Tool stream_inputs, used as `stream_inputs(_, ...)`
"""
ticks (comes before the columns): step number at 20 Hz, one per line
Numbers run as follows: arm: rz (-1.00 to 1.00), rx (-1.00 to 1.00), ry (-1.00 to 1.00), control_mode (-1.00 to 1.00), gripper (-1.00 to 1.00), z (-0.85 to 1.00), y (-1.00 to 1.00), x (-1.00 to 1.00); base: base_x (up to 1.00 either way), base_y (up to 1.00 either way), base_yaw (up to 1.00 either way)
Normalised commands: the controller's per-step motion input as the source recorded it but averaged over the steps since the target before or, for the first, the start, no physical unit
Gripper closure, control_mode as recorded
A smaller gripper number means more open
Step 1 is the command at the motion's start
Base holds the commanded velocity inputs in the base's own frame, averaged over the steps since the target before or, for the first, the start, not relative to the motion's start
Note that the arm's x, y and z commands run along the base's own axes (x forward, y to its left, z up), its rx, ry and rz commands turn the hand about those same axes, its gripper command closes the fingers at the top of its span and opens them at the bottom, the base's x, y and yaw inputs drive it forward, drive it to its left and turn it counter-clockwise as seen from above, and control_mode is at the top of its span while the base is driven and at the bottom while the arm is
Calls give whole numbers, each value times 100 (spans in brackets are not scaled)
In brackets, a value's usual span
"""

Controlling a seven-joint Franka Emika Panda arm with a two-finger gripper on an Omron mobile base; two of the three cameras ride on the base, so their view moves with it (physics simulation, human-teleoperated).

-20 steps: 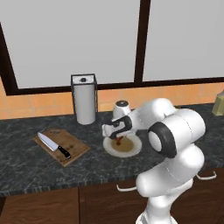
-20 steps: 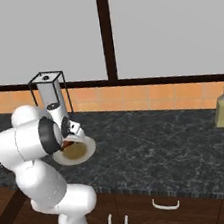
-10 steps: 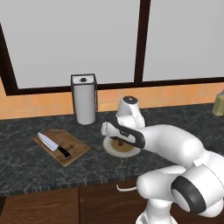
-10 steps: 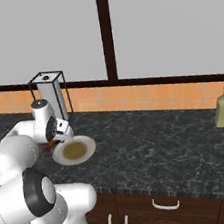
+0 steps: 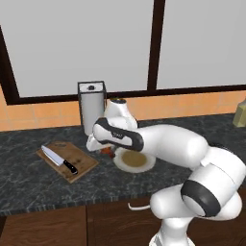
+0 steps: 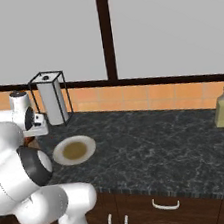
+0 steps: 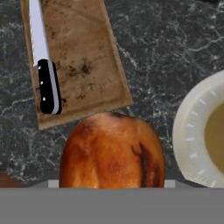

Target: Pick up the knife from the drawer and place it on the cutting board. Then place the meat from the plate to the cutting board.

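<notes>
Gripper: in the left base view the gripper (image 5: 102, 147) hangs between the board and the plate, above the counter. Its fingertips are hidden behind the hand; a reddish piece shows just under it.
Jaws: closed on the meat (image 7: 112, 151), which sits right at the lens in the hand view and covers the fingertips.
Meat: off the plate, held above the counter strip between the plate's rim and the board's near end. The left base view shows only a sliver of it (image 5: 106, 151); the right base view shows a small dark-red spot beside the arm.
Knife: lies on the board (image 5: 68, 160), blade toward the far left corner, black handle toward the near end. In the hand view the knife (image 7: 43, 65) runs along one long edge of the board, wholly within it.
Board: the hand view shows the half of the board (image 7: 83, 57) beside the knife bare, with dark stains.
Plate: in the right base view the plate (image 6: 88, 145) shows whole, tan centre bare. The left base view has the arm across its far rim (image 5: 144, 166); the hand view catches only an arc of rim (image 7: 192, 131).
Holder: a wire-framed paper towel holder (image 5: 92, 106) stands behind the gripper, near the wall.
Bottle: the right base view shows a bottle (image 6: 223, 109) far right, well apart from the work.
Room: open counter (image 6: 164, 147) stretches right of the plate; a narrow strip separates board and plate.
</notes>
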Motion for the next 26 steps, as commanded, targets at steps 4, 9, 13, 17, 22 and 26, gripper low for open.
stream_inputs(4,17,-3,2,-100,100,-1,85,0,0,0,0)
stream_inputs(9,18,-8,0,-100,100,-8,69,16,0,0,0)
stream_inputs(13,17,-4,0,-100,100,-19,51,43,0,0,0)
stream_inputs(17,12,-1,0,-100,100,-44,23,63,0,0,0)
stream_inputs(22,11,-2,0,-100,100,-46,12,46,0,0,0)
stream_inputs(26,10,-3,0,-100,100,-28,11,21,0,0,0)
